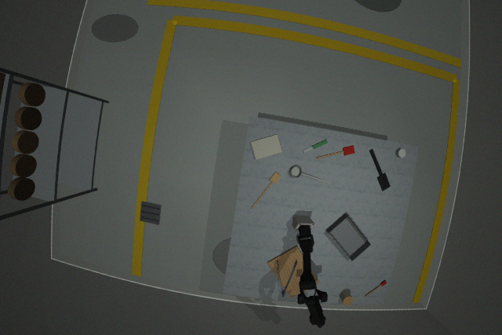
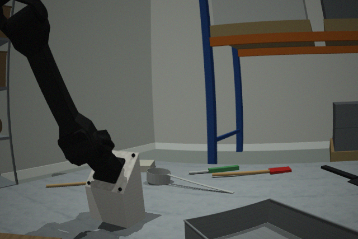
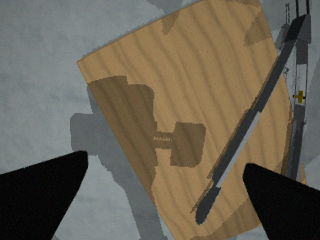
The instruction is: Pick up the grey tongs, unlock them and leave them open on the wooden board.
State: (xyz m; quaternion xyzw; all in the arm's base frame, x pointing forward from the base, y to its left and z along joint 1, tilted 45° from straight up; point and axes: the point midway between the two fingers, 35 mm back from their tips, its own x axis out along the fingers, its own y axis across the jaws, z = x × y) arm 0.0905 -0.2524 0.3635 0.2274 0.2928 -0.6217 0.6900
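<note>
The grey tongs (image 1: 289, 278) (image 3: 274, 75) lie on the wooden board (image 1: 280, 263) (image 3: 150, 65), their two arms spread apart in a V. In the wrist view the hinge is at the upper right, a yellow piece sits near it, and one tip lies over the board's lower part. The other arm runs along the board's right edge; its tip is hidden behind a finger. My gripper (image 3: 167, 165) is open and empty above the board, with neither finger gripping the tongs. The roasting tin (image 1: 337, 222) (image 2: 225, 214) stands apart to the right of the board, with nothing across it.
My arm's pale base block (image 2: 134, 201) stands behind the board. A small saucepan (image 1: 295, 170) (image 2: 158, 176), a wooden spatula (image 1: 275, 177), a cream block (image 1: 266, 147) and a black spatula (image 1: 383, 182) lie farther back. A wooden cylinder (image 1: 347, 299) stands at the front.
</note>
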